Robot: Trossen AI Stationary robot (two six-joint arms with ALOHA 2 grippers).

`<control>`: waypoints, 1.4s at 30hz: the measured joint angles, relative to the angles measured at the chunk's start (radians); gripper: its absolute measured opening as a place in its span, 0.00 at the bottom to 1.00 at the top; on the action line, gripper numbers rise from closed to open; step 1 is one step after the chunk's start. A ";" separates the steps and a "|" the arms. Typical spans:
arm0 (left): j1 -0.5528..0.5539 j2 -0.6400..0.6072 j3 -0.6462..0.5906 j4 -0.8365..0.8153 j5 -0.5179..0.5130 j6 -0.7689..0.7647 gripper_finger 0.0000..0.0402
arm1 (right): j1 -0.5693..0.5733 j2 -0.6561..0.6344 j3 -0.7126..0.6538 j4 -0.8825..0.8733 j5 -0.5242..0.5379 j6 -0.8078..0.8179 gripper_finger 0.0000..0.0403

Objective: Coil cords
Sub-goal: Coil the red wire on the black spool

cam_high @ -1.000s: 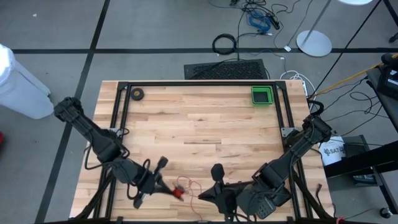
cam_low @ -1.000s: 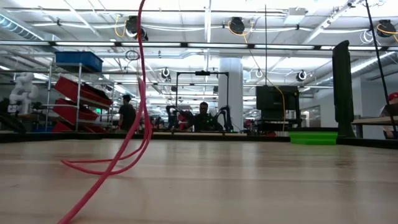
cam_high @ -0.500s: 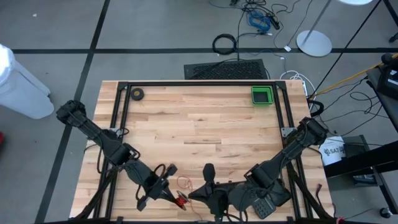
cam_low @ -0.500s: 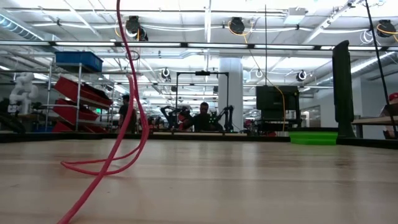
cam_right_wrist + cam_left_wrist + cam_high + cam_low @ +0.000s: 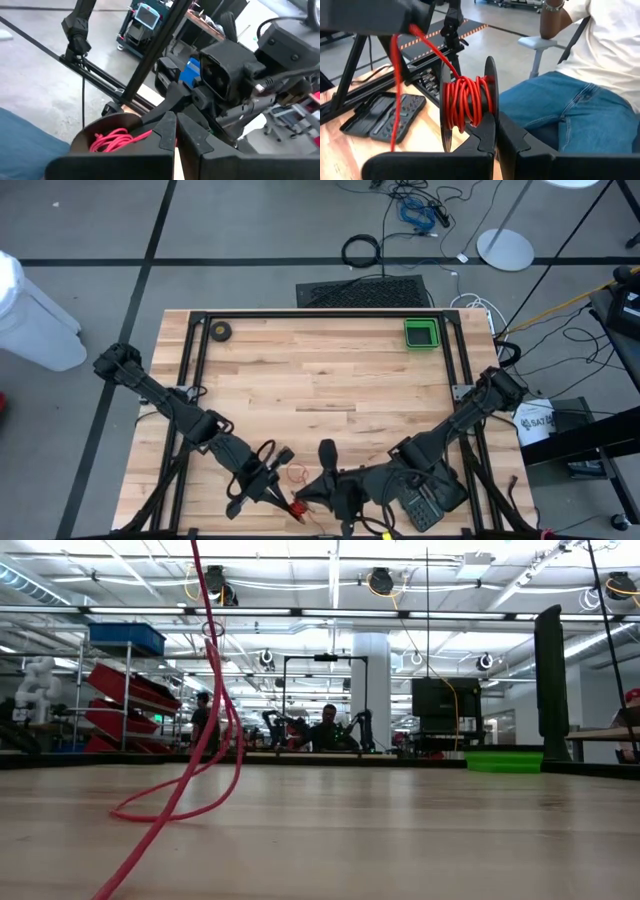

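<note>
Cords, red wire wound on a dark spool, sit at the table's near edge, pinched between the left gripper's fingers. Right gripper, touching the spool from the other side, has its jaws pressed together, and loose red wire loops across the table.

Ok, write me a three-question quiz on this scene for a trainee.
1. True or false: the green tray sits at a far corner of the table, on the right arm's side, apart from both arms.
2. The red cord is wound on: A) a dark spool; B) a tape roll; C) a cable loop.
3. Fill in: the spool is gripped by the ___ end effector.

Key: 1 true. 2 A. 3 left: the left end effector clamps the spool's flange at the near table edge, with the right end effector close beside it.
</note>
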 joint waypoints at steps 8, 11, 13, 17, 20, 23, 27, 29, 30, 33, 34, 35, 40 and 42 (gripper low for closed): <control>-0.001 0.000 0.000 0.013 0.020 0.002 0.02 | -0.040 0.000 0.000 -0.004 -0.132 0.072 0.00; -0.002 0.000 0.000 0.016 0.021 0.001 0.02 | -0.057 0.005 0.000 -0.004 -0.167 0.108 0.00; -0.004 0.001 -0.001 0.017 0.024 0.001 0.02 | -0.066 0.014 0.000 -0.005 -0.191 0.119 0.00; -0.005 0.001 -0.001 0.027 0.040 0.002 0.02 | -0.089 0.046 0.002 0.002 -0.234 0.135 0.00; -0.004 0.001 -0.001 0.045 0.063 0.002 0.02 | -0.098 0.058 0.002 0.005 -0.244 0.139 0.00; -0.007 0.001 -0.002 0.056 0.091 0.017 0.02 | -0.106 0.059 0.002 0.007 -0.273 0.165 0.00; -0.020 0.001 -0.002 0.056 0.091 0.053 0.02 | -0.110 0.059 0.002 0.006 -0.314 0.197 0.00; -0.028 0.001 -0.002 0.064 0.091 0.077 0.02 | -0.110 0.059 0.002 0.006 -0.343 0.198 0.01; -0.031 0.001 -0.002 0.071 0.094 0.088 0.02 | -0.110 0.059 0.002 0.004 -0.350 0.198 0.02; -0.045 0.001 0.006 0.081 0.100 0.136 0.02 | -0.112 0.060 0.002 -0.001 -0.348 0.210 0.07; -0.051 0.001 0.013 0.083 0.099 0.152 0.02 | -0.112 0.060 0.002 -0.001 -0.348 0.211 0.09; -0.055 0.001 0.019 0.083 0.097 0.167 0.02 | -0.112 0.059 0.002 -0.001 -0.348 0.212 0.11; -0.081 0.001 0.064 0.084 0.050 0.187 0.02 | -0.105 0.042 0.001 -0.030 -0.352 0.219 0.20; -0.096 0.001 0.079 0.084 0.015 0.187 0.02 | -0.096 0.024 0.001 -0.054 -0.351 0.228 0.23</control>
